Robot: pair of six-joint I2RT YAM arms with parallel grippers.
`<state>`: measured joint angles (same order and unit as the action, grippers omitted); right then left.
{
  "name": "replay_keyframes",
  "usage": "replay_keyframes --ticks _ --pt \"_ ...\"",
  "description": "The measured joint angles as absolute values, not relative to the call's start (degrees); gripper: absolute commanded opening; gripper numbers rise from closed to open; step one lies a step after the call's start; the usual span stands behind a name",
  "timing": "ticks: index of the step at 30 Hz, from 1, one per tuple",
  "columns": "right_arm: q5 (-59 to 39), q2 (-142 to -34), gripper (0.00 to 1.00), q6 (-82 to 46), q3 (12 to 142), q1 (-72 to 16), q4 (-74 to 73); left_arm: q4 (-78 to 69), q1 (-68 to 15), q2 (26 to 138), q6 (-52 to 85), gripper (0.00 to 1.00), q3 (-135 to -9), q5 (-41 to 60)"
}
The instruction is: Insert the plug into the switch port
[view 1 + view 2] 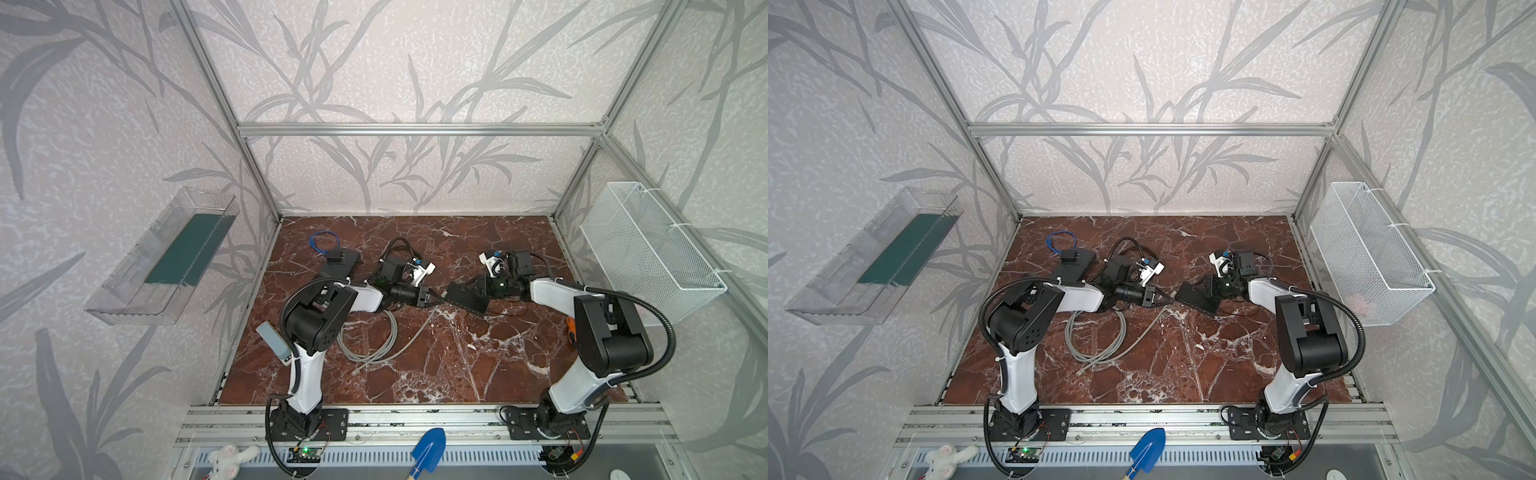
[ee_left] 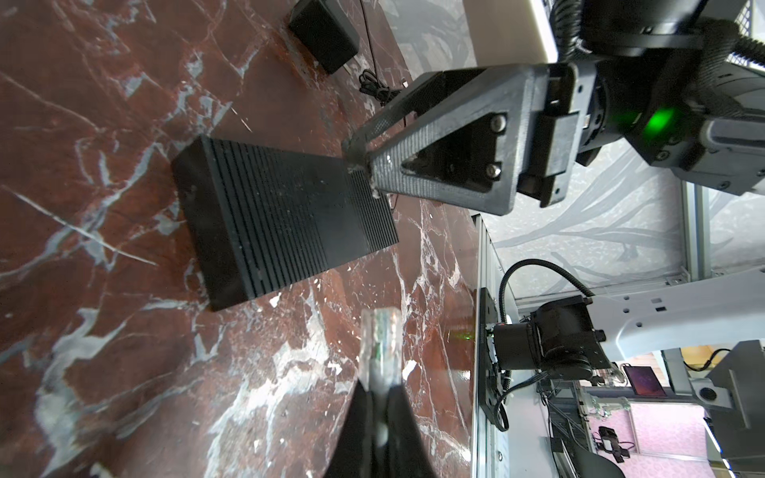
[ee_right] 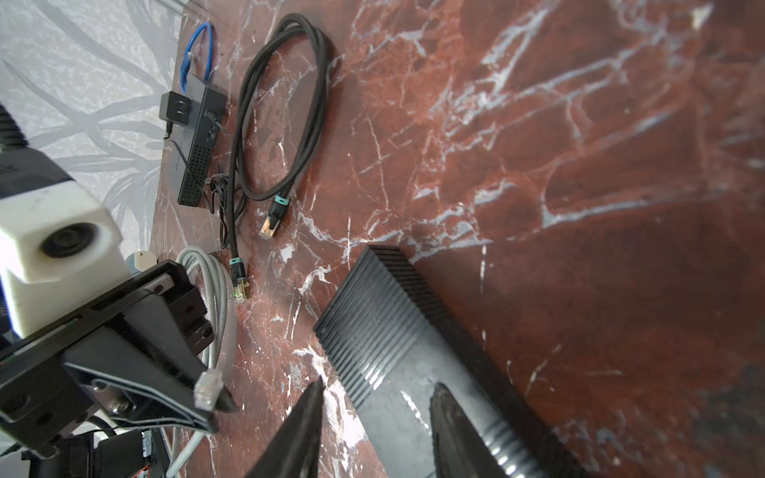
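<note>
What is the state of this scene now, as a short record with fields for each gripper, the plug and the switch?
Left gripper: jaws shut on the clear plug
Right gripper: jaws apart over one end of the switch, grip unclear
Switch: lying flat on the table
Plug: not inserted, apart from the switch

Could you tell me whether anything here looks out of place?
Two things: a blue toy shovel and plush bunny lie beside the front rail, unrelated to cabling; and the switch shows the plug only plain faces, no sockets visible.
</note>
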<state>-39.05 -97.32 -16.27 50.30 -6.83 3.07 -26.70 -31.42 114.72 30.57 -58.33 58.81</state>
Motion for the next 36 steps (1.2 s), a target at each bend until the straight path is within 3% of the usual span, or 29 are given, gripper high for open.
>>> replay_keyframes --ticks 8,11,16,23,36 --pt "-37.6 -94.56 0.43 -16.86 48.77 -6.79 3.18 -27.05 -31.44 114.72 31.11 0.03 -58.48 60.71" --pt "-36.95 -93.89 0.43 -16.58 48.66 -6.79 3.27 -20.36 -31.79 114.72 26.83 0.02 -60.42 58.81" --pt "-33.95 -93.78 0.44 -14.06 48.88 -6.79 4.78 0.43 -34.13 114.72 14.35 0.02 -68.4 46.33" --pt "-29.87 -96.62 0.5 -10.26 54.87 -6.81 6.66 13.15 -38.83 114.52 7.14 0.02 -71.96 33.01" --pt "-32.21 -108.42 0.55 -7.73 64.23 -6.96 14.37 18.35 -42.17 118.02 8.73 0.03 -78.08 21.06"
